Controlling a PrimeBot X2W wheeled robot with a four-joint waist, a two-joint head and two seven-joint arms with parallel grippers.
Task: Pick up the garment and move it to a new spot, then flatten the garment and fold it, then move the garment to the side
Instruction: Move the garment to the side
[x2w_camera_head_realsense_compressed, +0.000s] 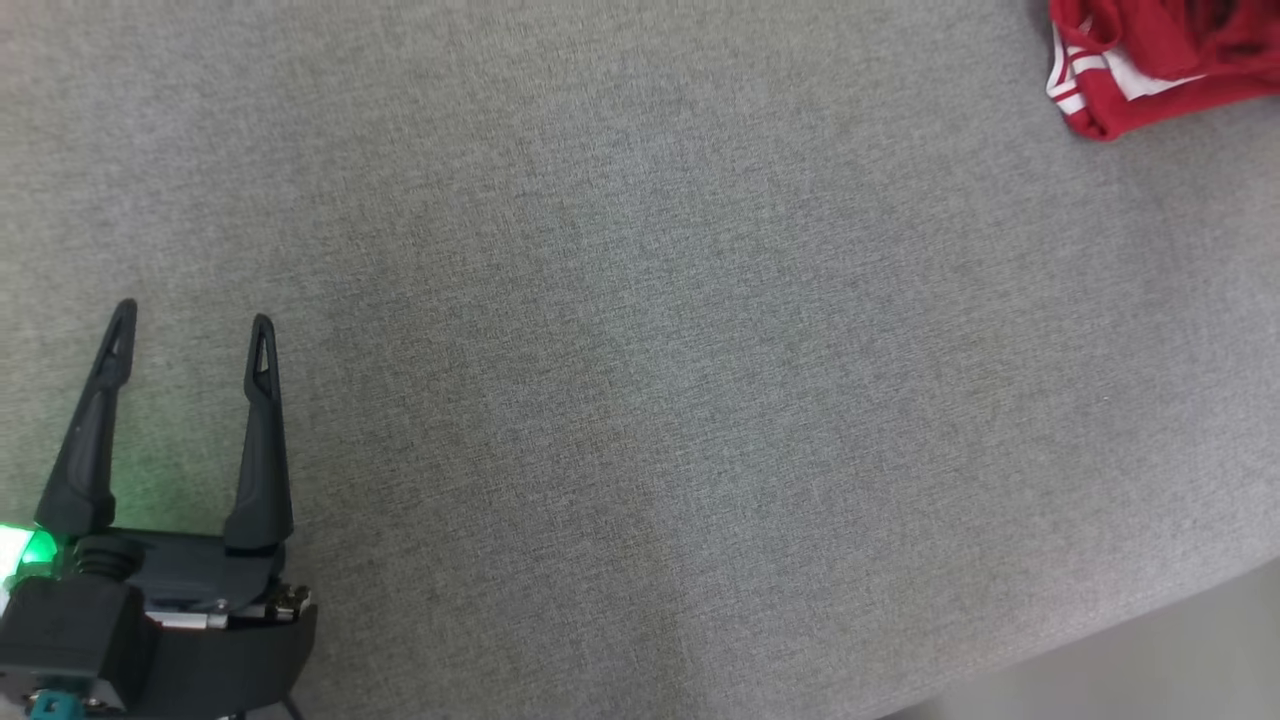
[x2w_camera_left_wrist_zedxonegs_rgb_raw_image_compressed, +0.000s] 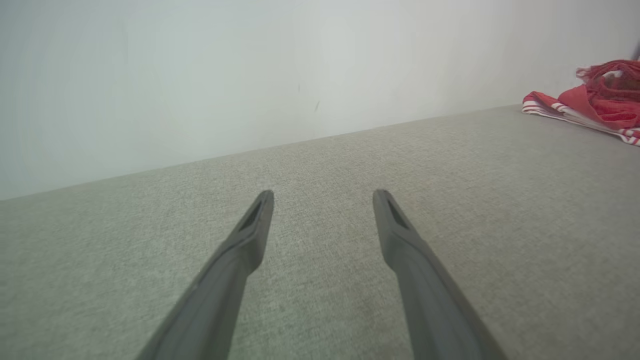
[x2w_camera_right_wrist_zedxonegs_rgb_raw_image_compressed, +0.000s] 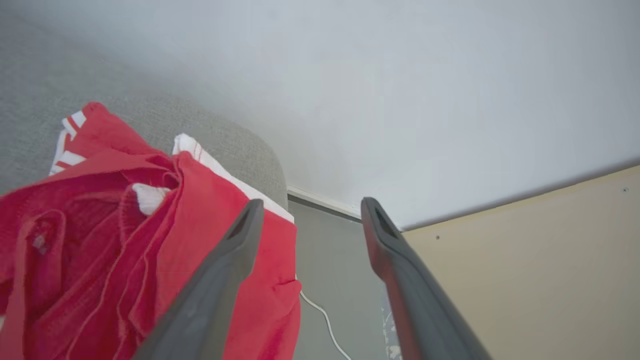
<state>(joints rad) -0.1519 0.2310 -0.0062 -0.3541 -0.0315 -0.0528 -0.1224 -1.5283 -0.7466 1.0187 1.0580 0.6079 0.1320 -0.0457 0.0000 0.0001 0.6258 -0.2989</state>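
Garment (x2w_camera_head_realsense_compressed: 1160, 50), red with white stripes, lies bunched at the far right corner of the grey fabric surface (x2w_camera_head_realsense_compressed: 640, 350), just beside my right gripper (x2w_camera_right_wrist_zedxonegs_rgb_raw_image_compressed: 311, 202) and well apart from my left gripper (x2w_camera_head_realsense_compressed: 193, 313), both spread wide and holding nothing.

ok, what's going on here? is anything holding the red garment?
Nothing is gripping it right now. The red and white garment lies bunched at the far right corner of the grey table. The right hand is right by it, fingers spread with nothing between them; I can't tell whether a finger touches the cloth. The left hand is open too, over bare table well away from the garment. The garment looks crumpled rather than neatly folded.
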